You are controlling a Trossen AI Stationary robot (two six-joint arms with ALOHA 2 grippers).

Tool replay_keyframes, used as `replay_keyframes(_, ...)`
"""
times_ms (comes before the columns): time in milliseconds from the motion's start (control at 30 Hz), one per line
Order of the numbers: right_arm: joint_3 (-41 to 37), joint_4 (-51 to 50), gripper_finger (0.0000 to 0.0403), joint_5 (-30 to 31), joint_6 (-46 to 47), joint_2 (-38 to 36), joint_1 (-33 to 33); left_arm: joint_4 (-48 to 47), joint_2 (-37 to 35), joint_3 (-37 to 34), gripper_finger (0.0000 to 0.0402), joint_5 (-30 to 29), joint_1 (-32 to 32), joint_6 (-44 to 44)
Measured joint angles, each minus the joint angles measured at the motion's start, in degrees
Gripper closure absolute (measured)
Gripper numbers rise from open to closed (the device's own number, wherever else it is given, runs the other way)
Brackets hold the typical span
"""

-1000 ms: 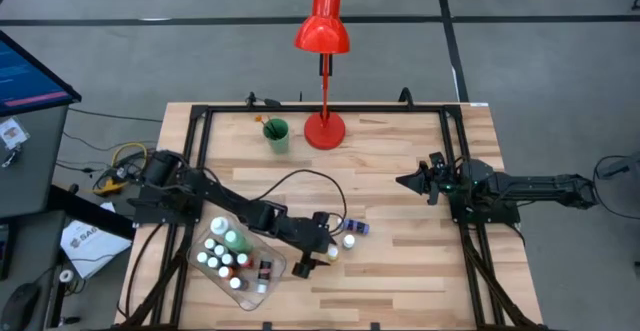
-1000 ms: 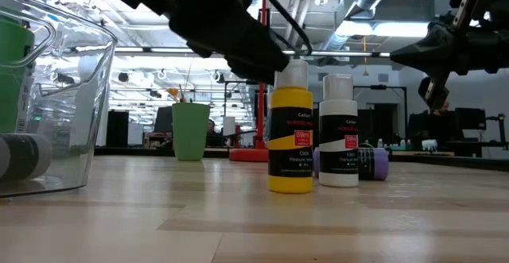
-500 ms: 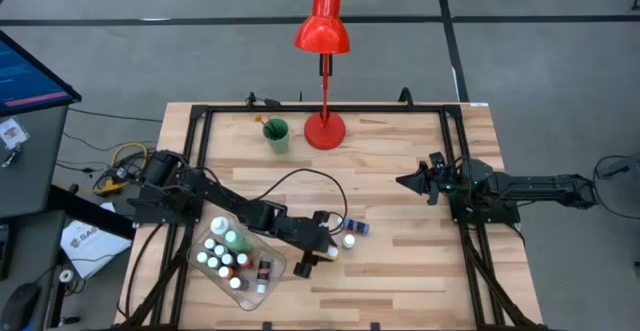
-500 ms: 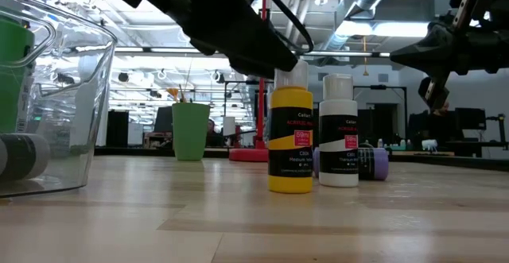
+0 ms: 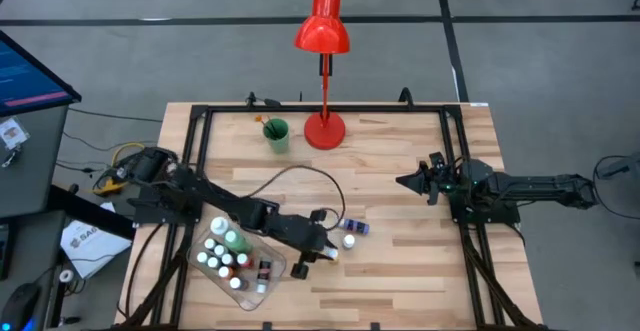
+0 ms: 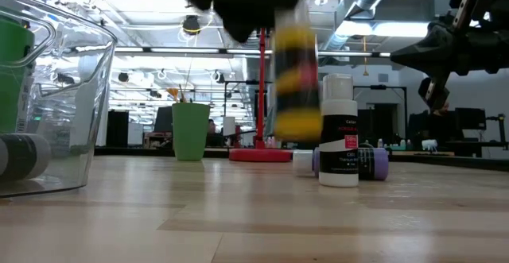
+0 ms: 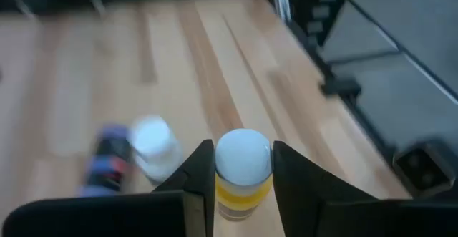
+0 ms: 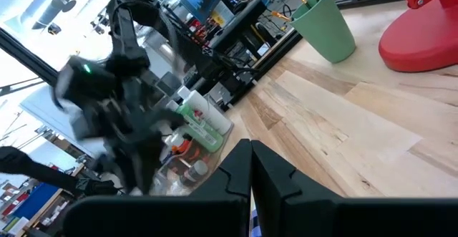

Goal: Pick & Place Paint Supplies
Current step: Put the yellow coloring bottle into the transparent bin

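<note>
A yellow paint bottle (image 6: 296,84) with a white cap hangs above the table, and my left gripper (image 7: 243,174) is shut on it just right of the clear tray (image 5: 235,256). Beside it a white bottle (image 6: 339,132) stands on its base. A purple bottle (image 6: 371,164) lies on its side behind that one. The tray holds several more bottles, among them a larger green one (image 5: 236,239). My right gripper (image 5: 405,182) waits shut at the table's right side, touching nothing. My left gripper pinches the yellow bottle at its white cap (image 7: 243,157), one finger (image 7: 202,171) on either side. The fingers slant down at it from the table's left. The bottle hangs upright below them, its base lifted clear of the table.
A green cup (image 5: 276,134) holding brushes and a red desk lamp (image 5: 324,123) stand at the far edge. A black frame (image 5: 455,161) runs around the tabletop. Bare wood lies between the bottles and the right arm.
My left gripper has shut on the yellow bottle's cap and risen. The bottle, which stood on the table next to the white one, now hangs upright clear of the wood. The white and purple bottles have stayed in place.
</note>
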Motion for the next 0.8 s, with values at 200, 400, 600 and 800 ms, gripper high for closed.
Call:
replay_keyframes(200,0.0,-0.01,0.0403,0.02,-0.02,0.0,0.02,-12.66,-12.82,0.02,0.0315,-4.36,-0.44,-0.65)
replay_keyframes(400,0.0,-0.44,0.0403,0.0,-0.02,-0.02,0.01,-28.16,-28.83,0.02,0.0312,-5.09,-4.32,-5.57)
replay_keyframes(600,0.0,-0.54,0.0403,0.01,-0.02,-0.02,0.01,-42.11,-40.53,0.07,0.0311,-8.75,-15.2,-17.95)
replay_keyframes(800,-0.02,-0.58,0.0403,0.0,-0.02,-0.01,0.0,-47.14,-41.34,-0.94,0.0311,-18.6,-27.01,-25.86)
